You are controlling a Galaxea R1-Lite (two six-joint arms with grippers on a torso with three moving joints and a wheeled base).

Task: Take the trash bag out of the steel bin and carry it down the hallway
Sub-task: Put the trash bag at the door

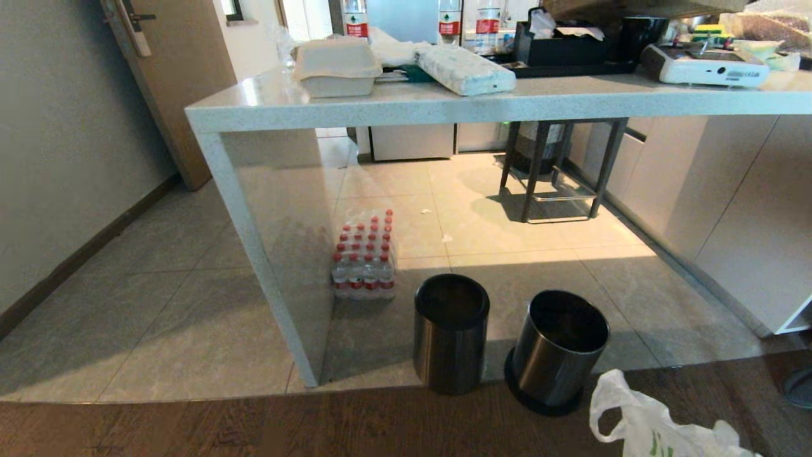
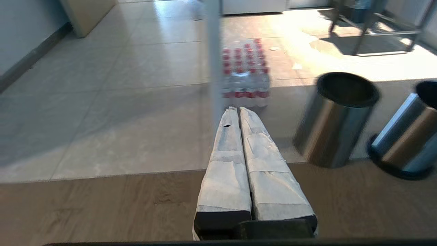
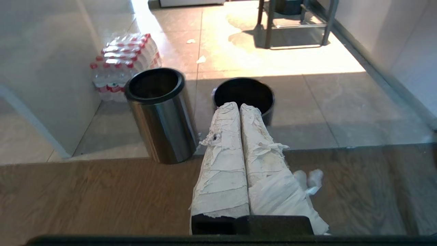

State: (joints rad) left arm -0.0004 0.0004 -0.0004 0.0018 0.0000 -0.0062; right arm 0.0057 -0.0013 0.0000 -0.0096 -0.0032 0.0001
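- The trash bag [image 1: 653, 422], white crinkly plastic with green print, hung at the lower right edge of the head view, above the dark wood floor [image 1: 254, 428] and just beside the steel bin [image 1: 555, 349]; one loop handle stood up
- In the right wrist view a bit of white plastic showed beside the fingers, but whether it was pinched between them could not be told
- The right gripper [image 3: 239, 107], its fingers wrapped in white tape, was clenched with the two tips pressed together; from its wrist camera the tips lay in line with the open mouth of the steel bin [image 3: 244, 94]
- The left gripper [image 2: 238, 110], taped likewise, was also clenched and held nothing; it pointed toward the pack of water bottles [image 2: 245, 77]
- The steel bin with the black base band stood at the seam where the wood floor met the pale tiles; no bag lined it
- A second steel bin [image 1: 450, 330] without a base band stood just to its left, close but apart
- The shrink-wrapped pack of red-capped bottles sat on the tiles beside the counter's side panel [image 1: 279, 254]
- The white counter [image 1: 507, 101] carried a foam food box [image 1: 336, 66], a tissue pack [image 1: 466, 70] and other clutter
- A dark metal stool [image 1: 558, 165] stood under the counter further back, and a tan door [image 1: 177, 70] showed at the far left
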